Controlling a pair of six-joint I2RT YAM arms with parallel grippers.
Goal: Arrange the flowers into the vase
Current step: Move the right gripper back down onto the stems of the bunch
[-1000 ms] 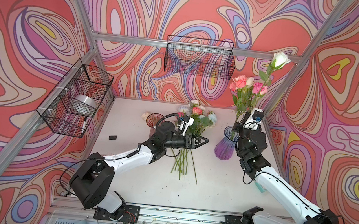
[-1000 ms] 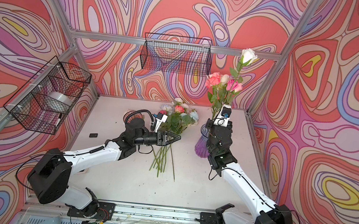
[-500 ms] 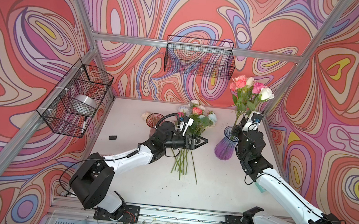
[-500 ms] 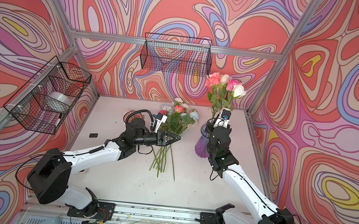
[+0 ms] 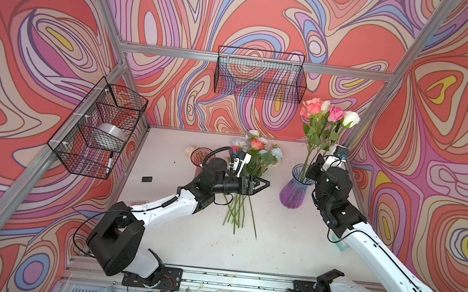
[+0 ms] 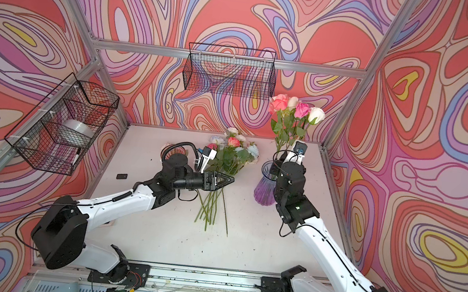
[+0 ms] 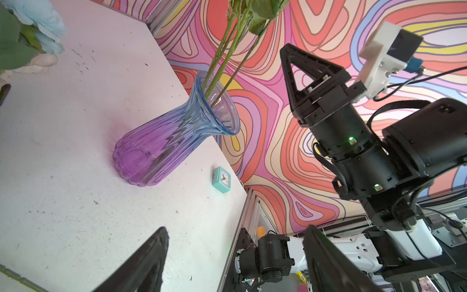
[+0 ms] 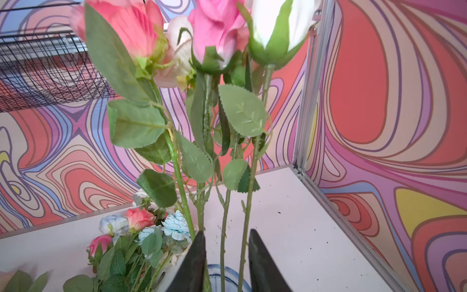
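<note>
nearest you, the loose flowers [image 5: 242, 210] lie with stems fanned on the tabletop [image 5: 215, 249]. your left gripper [image 5: 264, 183] hangs over them, jaws spread wide, pinching nothing. their blooms lie just behind it. off to the right, the purple vase [image 5: 293, 191] stands upright with four roses [image 5: 327, 118] in it. your right gripper [image 8: 226, 233] sits just above its rim, jaws parted, two stems running between them, not squeezed as far as i can tell.

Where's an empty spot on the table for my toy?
Biggest: bare table between the stem ends of the loose flowers and the front rail. Smaller: the back-left corner. Crowded: around the purple vase and flower heads.
</note>
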